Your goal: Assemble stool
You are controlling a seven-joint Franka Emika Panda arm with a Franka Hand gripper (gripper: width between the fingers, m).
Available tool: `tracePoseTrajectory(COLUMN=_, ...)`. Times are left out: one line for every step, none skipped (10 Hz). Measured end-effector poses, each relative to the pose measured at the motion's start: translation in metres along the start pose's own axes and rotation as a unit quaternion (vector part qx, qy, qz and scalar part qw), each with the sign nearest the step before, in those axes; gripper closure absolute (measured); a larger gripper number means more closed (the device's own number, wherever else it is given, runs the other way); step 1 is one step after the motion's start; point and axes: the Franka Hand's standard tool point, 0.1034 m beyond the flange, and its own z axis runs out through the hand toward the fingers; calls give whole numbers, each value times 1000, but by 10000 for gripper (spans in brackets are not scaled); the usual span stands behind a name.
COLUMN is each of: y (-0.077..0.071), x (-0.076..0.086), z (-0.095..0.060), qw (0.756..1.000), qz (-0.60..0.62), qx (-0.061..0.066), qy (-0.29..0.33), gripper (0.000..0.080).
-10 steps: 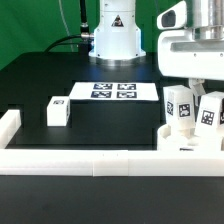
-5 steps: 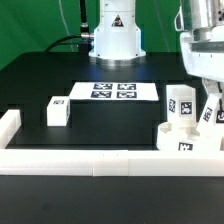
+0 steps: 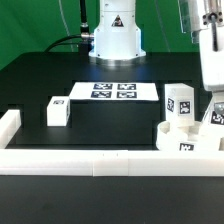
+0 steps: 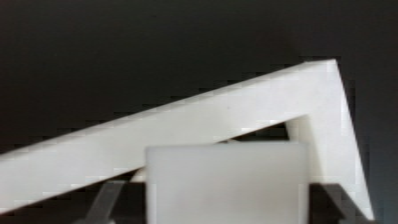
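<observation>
The round white seat lies at the exterior view's right with one tagged leg standing upright in it. My gripper is at the right edge, just right of that leg, and is shut on a second tagged leg held above the seat's right side. In the wrist view the held leg fills the gap between my fingers. A third leg lies alone on the black table at the left.
The marker board lies mid-table before the robot base. White border rails run along the front and left. In the wrist view two rails meet at a corner below the held leg.
My gripper has turned at the exterior view's right edge with the leg in it, now partly cut by the frame edge. The seat and the leg standing in it have shifted slightly; the lone leg has not moved.
</observation>
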Motion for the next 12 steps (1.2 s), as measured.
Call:
tracePoseTrajectory(y=-1, x=1, z=0, qw=999, qz=43, qx=6, qy=-6, gripper=462)
tracePoseTrajectory(y=0, x=4, z=0, qw=991, qz=132, qx=30, qy=-13, gripper=462)
tracePoseTrajectory(y=1, x=4, z=0, qw=985, qz=166, qx=38, qy=-16, gripper=462)
tracePoseTrajectory(y=0, x=6, z=0, qw=978, qz=205, qx=45, qy=-20, gripper=462)
tracePoseTrajectory(y=0, x=8, z=0, qw=972, qz=229, qx=48, qy=-23, gripper=462)
tracePoseTrajectory(y=1, x=9, z=0, qw=971, qz=233, qx=48, qy=-24, gripper=462)
tracePoseTrajectory(y=1, x=9, z=0, qw=972, qz=228, qx=48, qy=-24, gripper=455)
tracePoseTrajectory(y=0, x=9, z=-1, qw=974, qz=219, qx=48, qy=-24, gripper=455)
tracePoseTrajectory(y=-4, x=8, z=-8, qw=980, qz=192, qx=53, qy=-27, gripper=249)
tracePoseTrajectory(y=-8, x=10, z=-18, qw=985, qz=161, qx=62, qy=-28, gripper=249)
tracePoseTrajectory(y=-11, x=17, z=-29, qw=989, qz=127, qx=71, qy=-26, gripper=170)
tracePoseTrajectory(y=-24, x=28, z=-45, qw=990, qz=112, qx=79, qy=-26, gripper=154)
